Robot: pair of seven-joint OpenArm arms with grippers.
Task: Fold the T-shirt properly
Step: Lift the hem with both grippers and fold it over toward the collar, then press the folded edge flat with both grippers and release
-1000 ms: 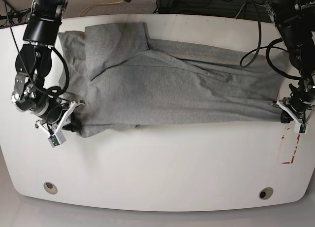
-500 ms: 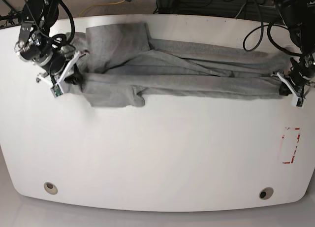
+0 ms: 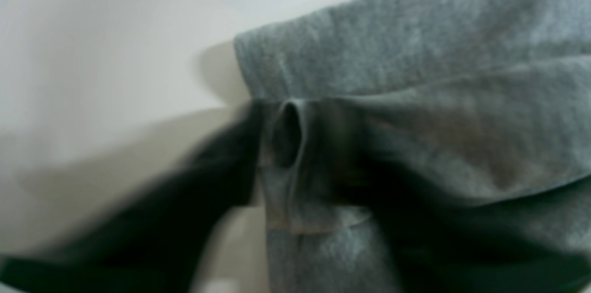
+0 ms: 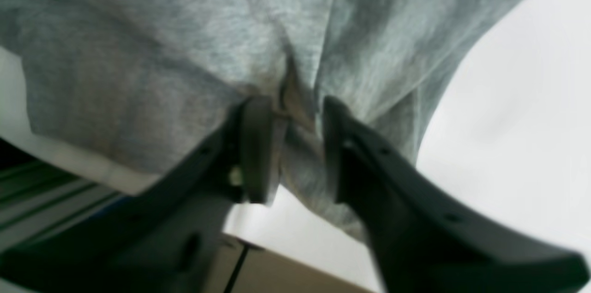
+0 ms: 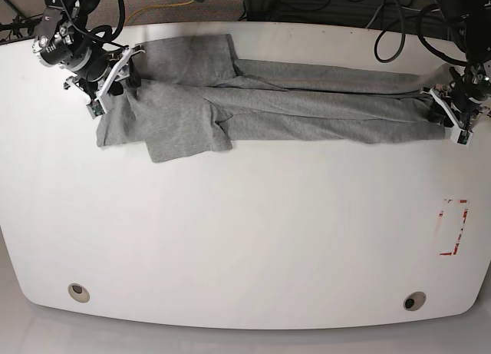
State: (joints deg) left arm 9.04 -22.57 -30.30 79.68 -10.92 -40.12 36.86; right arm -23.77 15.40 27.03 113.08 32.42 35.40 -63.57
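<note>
Base view shows one grey T-shirt (image 5: 268,108) lying along the far side of the white counter (image 5: 245,239). It is stretched out long and thin, and its long way runs from one side of the counter to the other. A wider flap of it sits toward the side where the right hand (image 5: 107,81) is, with a square piece sticking up by the far edge. I cannot see the neck or any tag.

Two robot arms are here, one at each end of the shirt. Right wrist view shows the right hand's two dark fingers (image 4: 254,145) standing apart, with a pinch of grey cloth hanging between them. Whether they press on it is hard to tell, because the picture is fuzzy.

Left wrist view is very blurry. A dark finger (image 3: 217,164) touches a folded edge of the shirt there, but I cannot tell if the left hand (image 5: 453,116) is apart or together.

One small red mark (image 5: 454,227) sits on the counter, well away from the shirt.
</note>
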